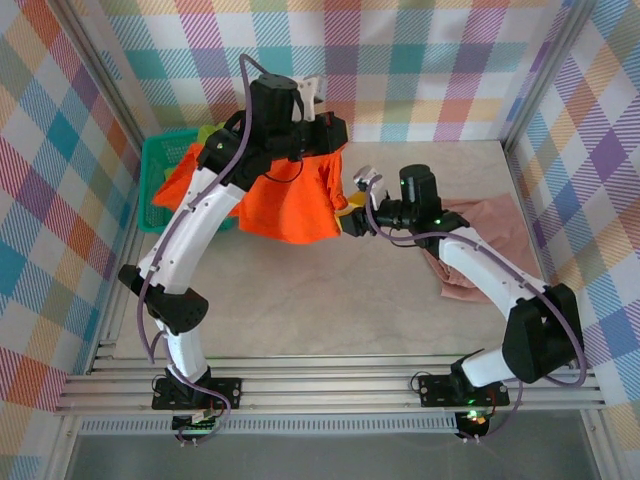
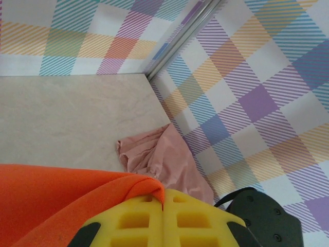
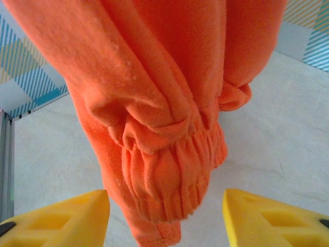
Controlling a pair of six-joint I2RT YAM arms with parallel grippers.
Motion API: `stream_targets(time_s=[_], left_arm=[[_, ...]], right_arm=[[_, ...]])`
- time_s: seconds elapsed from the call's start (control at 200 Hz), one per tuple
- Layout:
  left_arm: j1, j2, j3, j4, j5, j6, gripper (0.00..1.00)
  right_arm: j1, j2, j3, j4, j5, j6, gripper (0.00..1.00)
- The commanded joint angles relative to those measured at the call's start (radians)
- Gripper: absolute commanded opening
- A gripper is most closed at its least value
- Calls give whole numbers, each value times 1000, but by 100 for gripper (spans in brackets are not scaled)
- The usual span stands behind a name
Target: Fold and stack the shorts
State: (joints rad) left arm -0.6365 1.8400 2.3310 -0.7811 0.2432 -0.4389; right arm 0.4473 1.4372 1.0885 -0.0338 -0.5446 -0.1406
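Left gripper (image 2: 163,199) is clenched on a fold of the orange shorts (image 1: 290,200), with the fabric pinched between its yellow fingers (image 2: 128,221). The shorts hang lifted over the back of the worktop (image 1: 320,300), just beside the teal basket (image 1: 160,165). Right gripper (image 3: 164,218) is released, its jaws apart on either side of the gathered elastic edge. Contact is visible at the left gripper. Pink shorts (image 1: 485,235) lie crumpled on the worktop by the right wall, partly under the right arm. A small bit of the lime green shorts (image 1: 208,131) shows in the basket.
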Motion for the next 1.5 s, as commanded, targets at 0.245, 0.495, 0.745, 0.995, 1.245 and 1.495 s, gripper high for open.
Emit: stream_targets(time_s=[0.245,0.495,0.745,0.995,1.245,1.495], left_arm=[[-12,-71,-71,32,-6,35,0],[-12,-104,-115,38,-35,41,0],[-9,-193,-187,28,-200,94,0],[6,-308,-228,101,-316,150,0],[8,-356,-187,137,-316,188,0],[8,-334,-168,175,-212,179,0]], right_arm=[[14,49,71,59,-29,-20,50],[22,88,110,1,-30,-28,10],[11,16,135,18,226,31,0],[-6,-53,373,-73,354,73,0],[-8,-147,531,-105,451,50,0],[-9,-264,542,-130,504,-25,0]])
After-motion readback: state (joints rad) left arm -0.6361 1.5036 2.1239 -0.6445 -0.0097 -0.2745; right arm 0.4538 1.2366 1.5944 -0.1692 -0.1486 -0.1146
